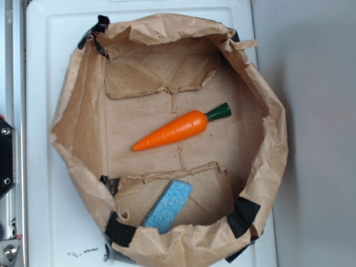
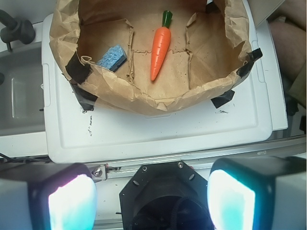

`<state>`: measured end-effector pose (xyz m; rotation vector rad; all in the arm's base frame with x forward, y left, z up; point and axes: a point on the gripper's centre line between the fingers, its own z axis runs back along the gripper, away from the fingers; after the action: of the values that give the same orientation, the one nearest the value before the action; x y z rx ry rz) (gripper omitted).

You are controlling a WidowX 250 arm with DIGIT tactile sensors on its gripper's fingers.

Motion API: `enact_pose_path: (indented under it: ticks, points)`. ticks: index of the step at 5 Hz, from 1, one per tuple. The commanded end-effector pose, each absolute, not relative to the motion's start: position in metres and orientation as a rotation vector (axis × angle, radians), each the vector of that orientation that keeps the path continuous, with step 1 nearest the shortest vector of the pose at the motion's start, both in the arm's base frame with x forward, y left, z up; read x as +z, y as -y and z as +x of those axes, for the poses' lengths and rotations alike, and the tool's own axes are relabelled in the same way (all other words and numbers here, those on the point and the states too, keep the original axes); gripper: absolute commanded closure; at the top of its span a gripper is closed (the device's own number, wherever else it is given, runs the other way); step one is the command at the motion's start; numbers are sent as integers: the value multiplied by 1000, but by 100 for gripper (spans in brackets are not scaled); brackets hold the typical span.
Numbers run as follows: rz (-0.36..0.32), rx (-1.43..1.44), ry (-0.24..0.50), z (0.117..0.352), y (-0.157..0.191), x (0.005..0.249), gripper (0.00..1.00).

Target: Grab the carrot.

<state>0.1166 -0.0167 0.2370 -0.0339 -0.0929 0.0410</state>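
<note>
The glossy orange carrot with a dark green stem cap lies on the floor of a rolled-down brown paper bag, tip pointing lower left. The wrist view shows the carrot far ahead, inside the bag, tip toward the camera. My gripper is open at the bottom of that view, well short of the bag and above the black robot base, with nothing between its glowing pads. The exterior view does not show the gripper.
A light blue sponge leans against the bag's near wall, also the sponge left of the carrot. The bag stands on a white tray-like surface. A metal rail and black mount run along the left edge.
</note>
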Motion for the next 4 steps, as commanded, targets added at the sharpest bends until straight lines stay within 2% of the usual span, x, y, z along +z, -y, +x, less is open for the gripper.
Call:
enact_pose_path:
  ticks: [1, 3, 4]
  points:
    - [-34, 41, 93, 117, 17, 237, 0]
    - [-20, 186, 75, 108, 42, 239, 0]
    - [-14, 230, 65, 111, 46, 233, 0]
